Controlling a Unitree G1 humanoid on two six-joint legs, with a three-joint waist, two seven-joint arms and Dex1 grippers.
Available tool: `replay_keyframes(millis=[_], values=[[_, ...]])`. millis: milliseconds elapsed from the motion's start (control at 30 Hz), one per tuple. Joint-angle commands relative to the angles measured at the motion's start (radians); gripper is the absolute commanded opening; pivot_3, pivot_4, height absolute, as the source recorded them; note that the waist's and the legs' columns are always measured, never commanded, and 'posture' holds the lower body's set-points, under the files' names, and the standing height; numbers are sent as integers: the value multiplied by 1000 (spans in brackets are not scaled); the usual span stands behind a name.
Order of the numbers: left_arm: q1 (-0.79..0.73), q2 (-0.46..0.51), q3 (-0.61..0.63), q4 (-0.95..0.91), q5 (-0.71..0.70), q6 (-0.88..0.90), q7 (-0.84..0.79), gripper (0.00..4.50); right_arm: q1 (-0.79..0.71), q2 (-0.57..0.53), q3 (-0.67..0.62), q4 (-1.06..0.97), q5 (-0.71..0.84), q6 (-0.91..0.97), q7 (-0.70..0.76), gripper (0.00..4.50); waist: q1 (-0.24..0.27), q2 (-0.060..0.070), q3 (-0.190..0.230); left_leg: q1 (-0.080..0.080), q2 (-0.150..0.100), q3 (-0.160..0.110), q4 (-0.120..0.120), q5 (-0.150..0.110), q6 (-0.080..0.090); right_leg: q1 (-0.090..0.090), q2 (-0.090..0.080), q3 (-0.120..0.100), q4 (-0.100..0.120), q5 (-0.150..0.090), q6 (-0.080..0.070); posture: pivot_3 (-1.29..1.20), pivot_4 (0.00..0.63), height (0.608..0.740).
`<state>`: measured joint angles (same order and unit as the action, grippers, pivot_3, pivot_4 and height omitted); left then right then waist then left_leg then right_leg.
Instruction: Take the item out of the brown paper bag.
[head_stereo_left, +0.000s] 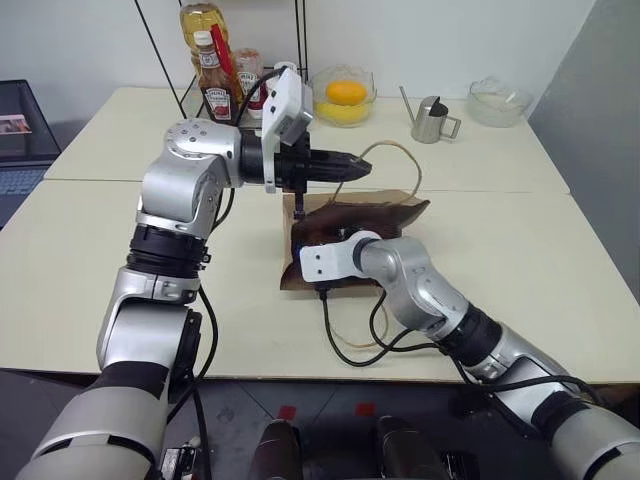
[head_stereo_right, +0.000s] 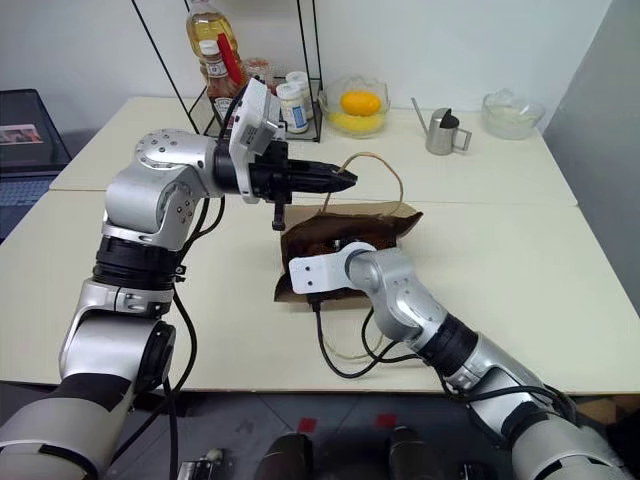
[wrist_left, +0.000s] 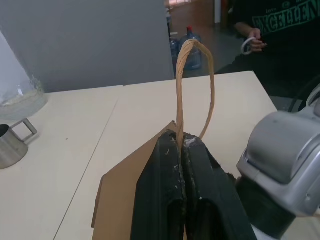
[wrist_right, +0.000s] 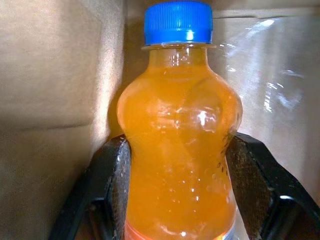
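Note:
The brown paper bag (head_stereo_left: 392, 211) lies on its side in the middle of the cream table (head_stereo_left: 520, 270), mouth toward me. My left gripper (wrist_left: 182, 143) is shut on one tan looped handle (wrist_left: 195, 70), holding it up above the bag. My right arm reaches into the bag's mouth. Inside, my right gripper (wrist_right: 178, 142) is shut on the item (wrist_right: 180, 165), a clear bottle of orange drink with a blue cap (wrist_right: 178, 22). Its black fingers (wrist_right: 116, 175) press the bottle's waist from both sides. Brown paper walls surround the bottle.
At the table's far edge stand ketchup bottles (head_stereo_left: 215, 88), a yellow oil bottle (head_stereo_left: 203, 20), a glass bowl of yellow fruit (head_stereo_left: 344, 96), a metal pitcher (head_stereo_left: 432, 119) and a glass bowl (head_stereo_left: 497, 101). A black cable (head_stereo_left: 345, 345) loops by the bag. A person (wrist_left: 280, 30) sits beyond the table.

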<state>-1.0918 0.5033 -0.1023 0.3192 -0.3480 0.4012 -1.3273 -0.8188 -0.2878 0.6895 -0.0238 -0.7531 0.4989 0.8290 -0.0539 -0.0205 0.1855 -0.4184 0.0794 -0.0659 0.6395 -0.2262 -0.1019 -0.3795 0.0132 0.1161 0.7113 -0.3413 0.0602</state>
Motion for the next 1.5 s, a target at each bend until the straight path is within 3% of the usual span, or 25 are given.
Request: replay_keyframes(millis=[33, 733, 1133, 1500], values=[[-16, 11, 11, -1, 6, -34, -5, 0, 5, -17, -59, -119, 10, -12, 16, 2424, 0, 0, 0, 0, 0, 0, 0, 0, 0, 0, 0, 0, 0, 0, 0, 0, 150, 740], [-28, 12, 10, 70, 44, -109, -6, 0, 143, -22, -242, -400, 210, -61, -19, 2389, -1, 0, 0, -1, 0, 0, -1, 0, 0, -1, 0, 0, -1, 0, 0, 0, 150, 740], [-34, 2, 7, 82, 49, -119, -2, 0, 249, -104, -367, -587, 433, -127, 13, 2388, -1, 0, 0, -2, 0, 0, -2, 0, 0, -1, 0, 0, -2, 0, 0, 0, 150, 740], [-37, -12, 2, 113, 65, -146, -3, 0, 252, -114, -523, -803, 628, 42, -20, 2388, 0, 0, 1, -2, 0, -1, -2, 0, 0, -1, 0, -1, -3, 0, 0, 0, 150, 740]])
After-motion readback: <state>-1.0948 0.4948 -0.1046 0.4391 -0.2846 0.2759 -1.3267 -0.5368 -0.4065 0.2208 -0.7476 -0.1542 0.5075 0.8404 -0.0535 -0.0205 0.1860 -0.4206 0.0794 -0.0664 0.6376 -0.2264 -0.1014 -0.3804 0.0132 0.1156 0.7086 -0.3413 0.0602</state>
